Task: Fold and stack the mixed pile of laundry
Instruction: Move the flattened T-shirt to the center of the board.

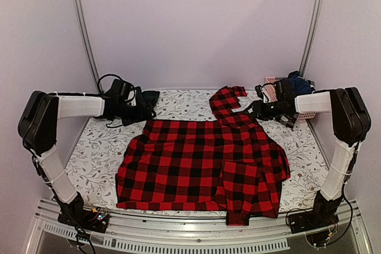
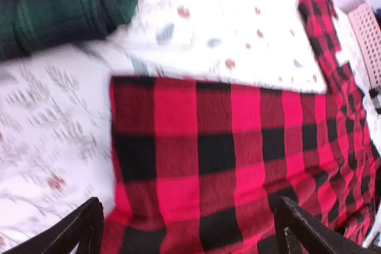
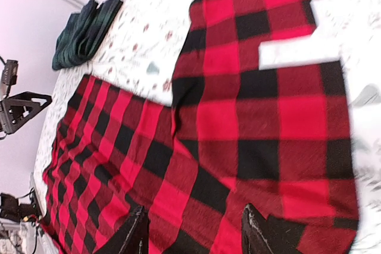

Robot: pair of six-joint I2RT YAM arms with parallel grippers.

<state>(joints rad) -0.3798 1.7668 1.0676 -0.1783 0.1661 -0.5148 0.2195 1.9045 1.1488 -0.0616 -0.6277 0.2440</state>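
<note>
The red-and-black checked shirt (image 1: 202,165) lay spread flat across the middle of the overhead view. One sleeve (image 1: 229,96) reached toward the upper centre, and the other was turned in over the body at lower right. Opened out like that it looked, to my eye, ready for its first fold, which would explain why both arms hung over its top edge, one above a hem corner and the other near a shoulder.

A dark green tartan piece (image 1: 146,102) sat bunched at the upper left of the cloth-covered table (image 1: 95,147), out of the shirt's way. It seemed either already dealt with or waiting its turn. The other dark clothes (image 1: 297,80) were heaped in the pink basket (image 1: 306,114) at the upper right, so most of the pile looked not yet folded.

In its own wrist view the left gripper (image 2: 190,233) stood as wide as it could. One finger was at the lower left, off the cloth, and the other at the lower right over the checks. The shirt's corner lay below them and nothing was held between them.

The right gripper (image 3: 196,236) hung over the sleeve end of the shirt with its fingers (image 3: 134,233) about half apart, and checked cloth showed in the gap. It was not pinching a fold, only hovering above the cloth.
</note>
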